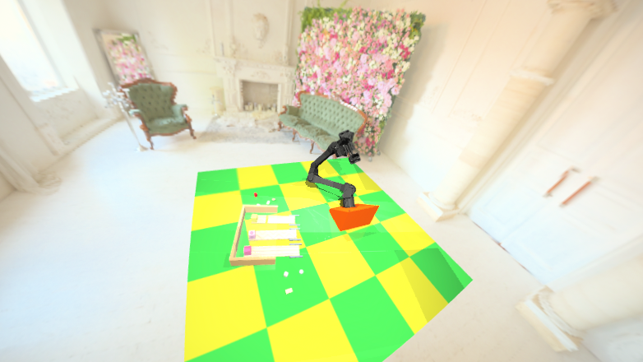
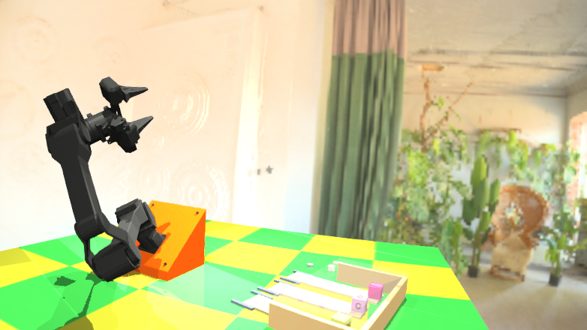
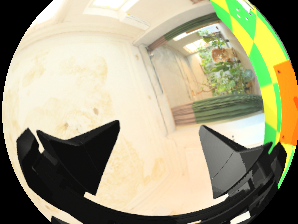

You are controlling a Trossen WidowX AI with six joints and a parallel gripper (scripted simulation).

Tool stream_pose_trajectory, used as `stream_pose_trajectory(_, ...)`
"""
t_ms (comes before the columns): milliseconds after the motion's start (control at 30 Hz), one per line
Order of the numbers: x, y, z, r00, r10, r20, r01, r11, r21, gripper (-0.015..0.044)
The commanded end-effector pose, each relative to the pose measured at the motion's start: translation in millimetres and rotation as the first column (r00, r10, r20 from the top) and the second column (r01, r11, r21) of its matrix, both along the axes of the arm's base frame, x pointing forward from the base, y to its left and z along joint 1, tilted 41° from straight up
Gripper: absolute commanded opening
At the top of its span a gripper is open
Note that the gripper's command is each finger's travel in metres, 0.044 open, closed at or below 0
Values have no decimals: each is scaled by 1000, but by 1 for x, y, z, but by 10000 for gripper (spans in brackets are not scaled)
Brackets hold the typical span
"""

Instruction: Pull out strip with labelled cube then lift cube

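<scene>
A pale pink cube with a letter C sits at the far end of the middle white strip. A magenta cube sits at the end of another white strip. A yellow block is at the end of the third strip; a thin yellow line crosses this strip near the block. Breaks in the other strips are too small to tell. Grey bars stand at the strips' near ends. My gripper is open and empty, high above the mat, away from the strips.
A three-sided wooden frame stands around the cubes' side, open toward the arm. An orange wedge is by the arm's base. Small white pieces and a tiny red piece lie outside the frame.
</scene>
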State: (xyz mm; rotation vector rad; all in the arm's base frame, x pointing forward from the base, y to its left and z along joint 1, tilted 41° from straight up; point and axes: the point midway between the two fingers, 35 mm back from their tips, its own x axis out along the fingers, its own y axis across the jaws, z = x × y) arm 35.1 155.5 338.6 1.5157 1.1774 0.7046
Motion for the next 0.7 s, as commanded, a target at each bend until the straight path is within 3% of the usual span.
stream_pose_trajectory(0, 0, 1, -1, 1000, -3, 3, 3, 1000, -4, 400)
stream_pose_trajectory(67, -1, 6, -6, 999, -29, 23, 30, 999, -34, 400)
stream_pose_trajectory(367, 14, 44, -35, 897, -94, 433, 238, 927, -291, 400)
stream_pose_trajectory(533, 46, 69, -65, 758, -11, 652, 419, 774, -475, 400)
stream_pose_trajectory(667, 87, 79, -92, 656, 120, 746, 565, 577, -590, 400)
